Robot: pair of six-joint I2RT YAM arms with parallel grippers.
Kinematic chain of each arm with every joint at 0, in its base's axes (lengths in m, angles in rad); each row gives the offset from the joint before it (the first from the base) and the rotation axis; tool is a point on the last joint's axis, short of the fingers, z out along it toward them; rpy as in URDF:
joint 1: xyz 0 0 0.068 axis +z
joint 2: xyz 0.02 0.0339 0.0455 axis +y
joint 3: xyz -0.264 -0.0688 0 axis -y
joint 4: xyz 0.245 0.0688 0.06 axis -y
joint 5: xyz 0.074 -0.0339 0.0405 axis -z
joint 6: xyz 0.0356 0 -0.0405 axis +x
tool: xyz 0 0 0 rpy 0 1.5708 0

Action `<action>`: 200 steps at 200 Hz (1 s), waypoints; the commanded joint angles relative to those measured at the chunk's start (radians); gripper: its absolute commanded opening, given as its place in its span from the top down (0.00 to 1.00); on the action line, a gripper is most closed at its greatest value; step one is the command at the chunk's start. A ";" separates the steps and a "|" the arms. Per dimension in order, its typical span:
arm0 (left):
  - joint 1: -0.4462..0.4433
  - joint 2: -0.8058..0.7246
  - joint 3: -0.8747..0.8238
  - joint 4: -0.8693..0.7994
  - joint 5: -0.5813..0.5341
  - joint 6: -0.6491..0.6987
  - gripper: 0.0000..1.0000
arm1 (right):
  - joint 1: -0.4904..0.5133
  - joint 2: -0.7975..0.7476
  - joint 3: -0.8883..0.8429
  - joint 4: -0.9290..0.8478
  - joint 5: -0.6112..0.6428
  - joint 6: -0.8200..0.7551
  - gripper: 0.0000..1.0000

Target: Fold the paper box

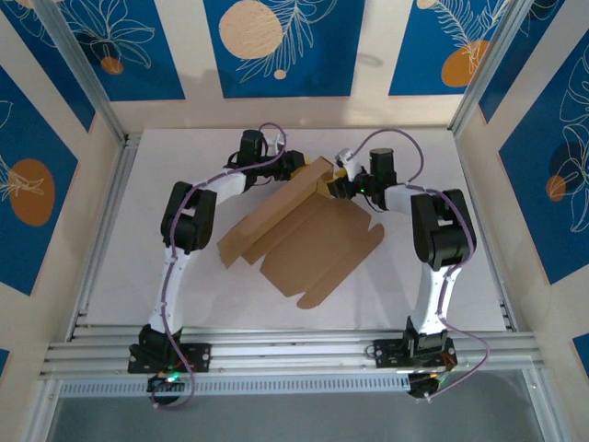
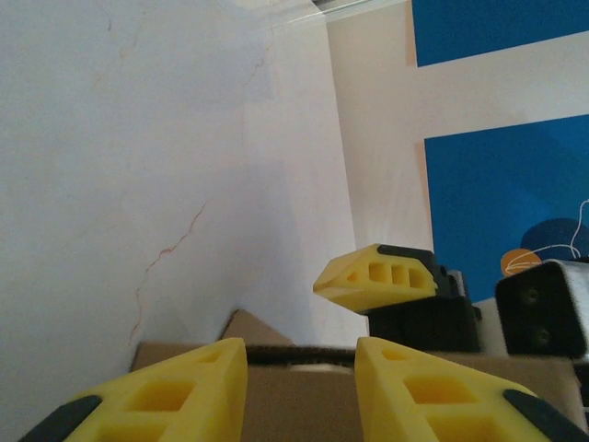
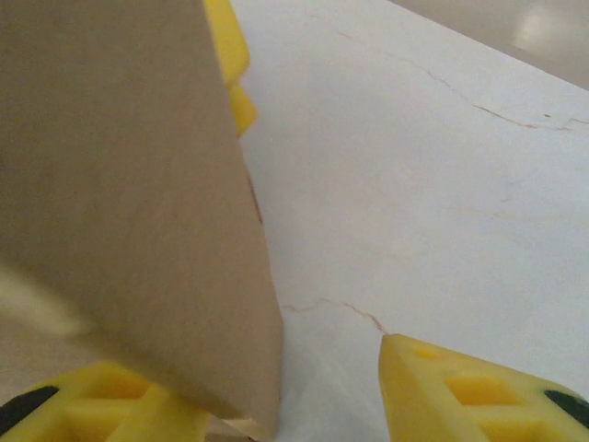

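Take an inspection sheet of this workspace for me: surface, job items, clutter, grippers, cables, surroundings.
Surface: white table, hairline cracks.
Job's things: paper box, brown die-cut sheet, partly folded, far panel raised.
Clutter: nothing seen.
Grippers: left gripper open, at the box's far edge; right gripper open, raised flap between its fingers.
Cables: purple cables loop beyond both wrists, off the box.
Surroundings: blue patterned wall panels; metal rail at the near edge.

The paper box [image 3: 120, 184] panel, cut off for you at top and left, hides the tip of one finger [image 3: 101, 405] of the right gripper [image 3: 276, 378]; a blur streaks its lower corner.
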 commanded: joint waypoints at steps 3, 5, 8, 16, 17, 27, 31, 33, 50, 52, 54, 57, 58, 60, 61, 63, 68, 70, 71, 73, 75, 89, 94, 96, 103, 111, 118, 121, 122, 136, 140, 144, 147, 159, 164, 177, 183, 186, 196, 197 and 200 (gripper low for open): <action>0.007 0.022 -0.010 0.069 0.031 -0.033 0.64 | -0.016 0.000 -0.010 0.159 -0.153 0.004 0.49; 0.007 0.024 -0.011 0.073 0.032 -0.036 0.64 | -0.015 0.003 -0.007 0.164 -0.158 0.002 0.49; 0.006 0.025 -0.011 0.082 0.033 -0.043 0.64 | -0.013 0.007 -0.004 0.167 -0.163 0.000 0.49; 0.004 0.030 -0.014 0.106 0.036 -0.062 0.65 | -0.007 0.016 0.008 0.170 -0.163 -0.009 0.50; 0.004 0.030 -0.015 0.109 0.037 -0.063 0.65 | -0.005 0.018 0.008 0.170 -0.163 -0.011 0.50; 0.003 0.036 -0.020 0.135 0.037 -0.085 0.65 | 0.003 0.032 0.024 0.167 -0.162 -0.017 0.52; 0.002 0.038 -0.022 0.146 0.039 -0.093 0.65 | 0.006 0.035 0.030 0.167 -0.162 -0.015 0.52; 0.001 0.040 -0.024 0.152 0.039 -0.097 0.65 | 0.008 0.038 0.033 0.167 -0.161 -0.014 0.53; -0.003 0.046 -0.028 0.182 0.042 -0.120 0.65 | 0.019 0.053 0.057 0.140 -0.140 -0.026 0.55; -0.004 0.047 -0.028 0.182 0.041 -0.121 0.65 | 0.020 0.054 0.060 0.134 -0.138 -0.029 0.56; -0.003 0.047 -0.028 0.182 0.040 -0.122 0.65 | 0.021 0.055 0.063 0.131 -0.138 -0.032 0.56; -0.004 0.047 -0.028 0.183 0.040 -0.122 0.65 | 0.023 0.057 0.065 0.126 -0.136 -0.035 0.57; -0.005 0.046 -0.028 0.183 0.039 -0.122 0.65 | 0.024 0.057 0.066 0.124 -0.135 -0.037 0.57; -0.005 0.047 -0.028 0.183 0.039 -0.121 0.65 | 0.025 0.058 0.068 0.121 -0.135 -0.040 0.57; -0.005 0.047 -0.028 0.183 0.039 -0.121 0.65 | 0.027 0.057 0.070 0.119 -0.134 -0.041 0.57; -0.005 0.047 -0.028 0.183 0.039 -0.121 0.65 | 0.029 0.058 0.071 0.116 -0.130 -0.042 0.58; -0.007 0.048 -0.027 0.183 0.038 -0.121 0.65 | 0.033 0.061 0.078 0.097 -0.122 -0.052 0.58; -0.008 0.049 -0.026 0.183 0.037 -0.121 0.65 | 0.034 0.061 0.082 0.091 -0.118 -0.056 0.58; -0.008 0.049 -0.025 0.183 0.037 -0.121 0.65 | 0.035 0.061 0.085 0.084 -0.117 -0.059 0.58; -0.008 0.049 -0.024 0.181 0.036 -0.121 0.65 | 0.035 0.062 0.089 0.070 -0.114 -0.063 0.58; -0.008 0.049 -0.023 0.181 0.036 -0.121 0.65 | 0.037 0.064 0.094 0.059 -0.112 -0.069 0.58; -0.010 0.050 -0.019 0.186 0.034 -0.129 0.65 | 0.042 0.064 0.104 0.025 -0.091 -0.096 0.59; -0.010 0.050 -0.019 0.190 0.033 -0.132 0.65 | 0.042 0.062 0.103 0.022 -0.087 -0.100 0.59; -0.010 0.049 -0.019 0.192 0.033 -0.133 0.65 | 0.042 0.062 0.102 0.020 -0.086 -0.101 0.59; -0.010 0.052 -0.020 0.199 0.031 -0.138 0.65 | 0.040 0.060 0.103 0.009 -0.087 -0.105 0.59; -0.011 0.053 -0.020 0.205 0.030 -0.146 0.65 | 0.039 0.058 0.103 -0.002 -0.086 -0.111 0.59; -0.011 0.055 -0.019 0.212 0.031 -0.150 0.66 | 0.038 0.056 0.103 -0.013 -0.085 -0.117 0.59; -0.011 0.055 -0.019 0.215 0.031 -0.152 0.66 | 0.036 0.056 0.105 -0.019 -0.085 -0.118 0.59; -0.011 0.056 -0.019 0.216 0.031 -0.153 0.66 | 0.036 0.056 0.105 -0.021 -0.085 -0.118 0.59; -0.011 0.058 -0.019 0.219 0.030 -0.159 0.66 | 0.034 0.060 0.127 -0.073 -0.085 -0.126 0.61; -0.011 0.058 -0.019 0.220 0.029 -0.161 0.66 | 0.033 0.061 0.133 -0.090 -0.083 -0.133 0.62; -0.011 0.060 -0.019 0.220 0.029 -0.162 0.66 | 0.033 0.063 0.139 -0.105 -0.081 -0.137 0.62; -0.011 0.060 -0.018 0.220 0.029 -0.162 0.66 | 0.032 0.063 0.143 -0.117 -0.077 -0.144 0.62; -0.013 0.063 -0.018 0.227 0.028 -0.167 0.66 | 0.032 0.062 0.150 -0.144 -0.071 -0.152 0.63; -0.014 0.066 -0.017 0.229 0.029 -0.169 0.66 | 0.031 0.061 0.150 -0.150 -0.072 -0.155 0.63; -0.017 0.069 -0.011 0.230 0.032 -0.172 0.66 | 0.031 0.062 0.157 -0.172 -0.075 -0.161 0.67; -0.020 0.070 -0.009 0.230 0.029 -0.173 0.66 | 0.032 0.064 0.163 -0.181 -0.076 -0.162 0.69; -0.022 0.072 -0.006 0.229 0.029 -0.173 0.66 | 0.034 0.066 0.167 -0.189 -0.076 -0.164 0.70; -0.026 0.078 0.001 0.227 0.029 -0.174 0.66 | 0.034 0.068 0.176 -0.206 -0.077 -0.166 0.74; -0.026 0.078 0.002 0.226 0.029 -0.175 0.66 | 0.034 0.068 0.177 -0.206 -0.077 -0.166 0.74; -0.028 0.079 0.004 0.226 0.029 -0.175 0.66 | 0.035 0.069 0.179 -0.211 -0.077 -0.165 0.74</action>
